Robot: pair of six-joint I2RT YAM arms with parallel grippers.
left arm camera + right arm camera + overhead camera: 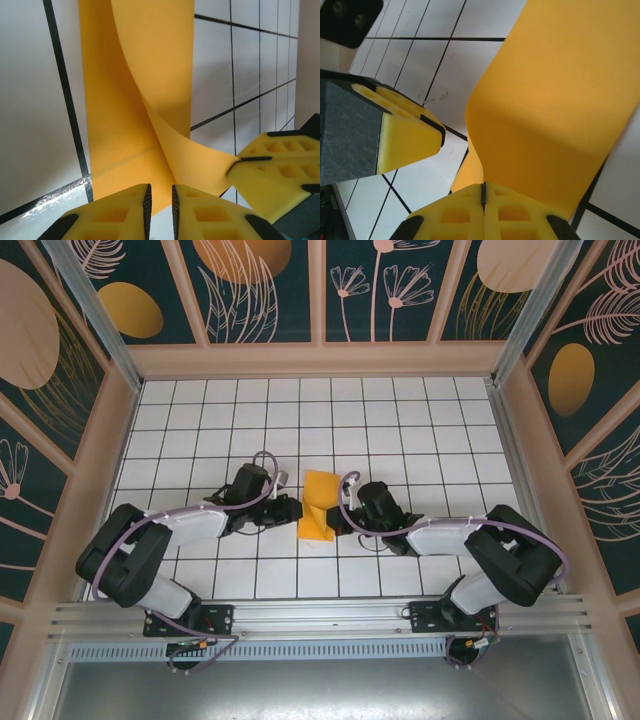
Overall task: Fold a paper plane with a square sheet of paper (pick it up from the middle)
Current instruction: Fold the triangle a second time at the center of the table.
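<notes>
The thin orange-yellow square sheet of paper (318,502), partly folded, lies on the white tiled table (300,420) between the two grippers. It looks light, limp and easily creased, so it wants a firm pinch at an edge or corner rather than on the curl. The right gripper (482,197) has its fingers pressed together on a lifted, curling flap. The left gripper (160,205) sits at the sheet's near edge, jaws a narrow slot apart. Whether it touches the paper is unclear.
</notes>
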